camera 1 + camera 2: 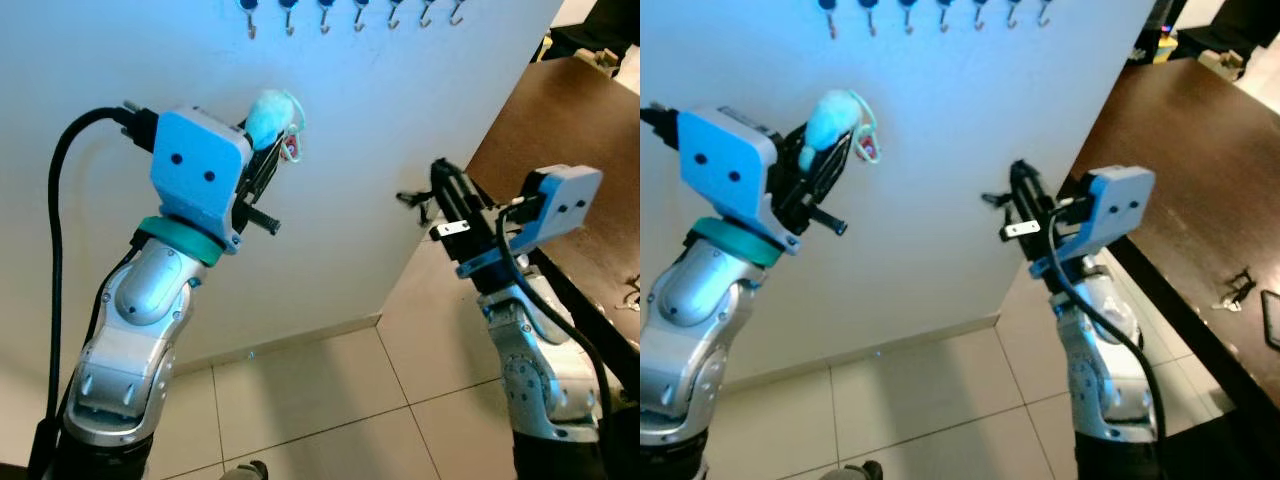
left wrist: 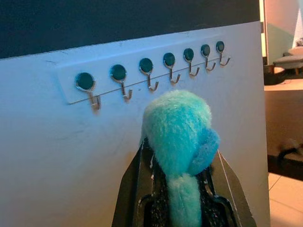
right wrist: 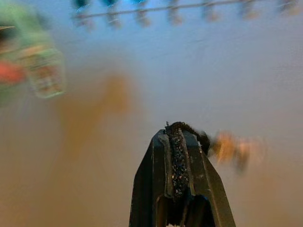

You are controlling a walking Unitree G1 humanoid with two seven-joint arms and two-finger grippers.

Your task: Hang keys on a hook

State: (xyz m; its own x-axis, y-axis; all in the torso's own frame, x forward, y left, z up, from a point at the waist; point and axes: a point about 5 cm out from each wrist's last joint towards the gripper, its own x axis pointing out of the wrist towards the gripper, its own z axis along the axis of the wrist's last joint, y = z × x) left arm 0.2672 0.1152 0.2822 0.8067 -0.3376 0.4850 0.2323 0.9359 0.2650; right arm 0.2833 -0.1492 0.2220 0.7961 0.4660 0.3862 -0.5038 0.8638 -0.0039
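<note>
From the head camera's left eye, a white wall panel fills the scene with a row of small metal hooks along its top edge; the left gripper is raised before the wall, its fingers clamped on a fluffy turquoise pom-pom keyring, with a ring and a small red tag dangling from it close to the wall. The hooks lie above and slightly right of it, so the coming move looks to be a lift up and toward the wall. The right gripper is held lower beside the panel's right edge, fingers pressed together on a black strap, further from the hooks. The right eye adds a dark brown worktop to the right, with another small bunch of keys near its near edge. The left wrist view looks along the fingers past the pom-pom, its long axis in line with them, straight at seven hooks on a white strip, all bare. The right wrist view is blurred: closed fingers, the wall, hooks faintly above.
</note>
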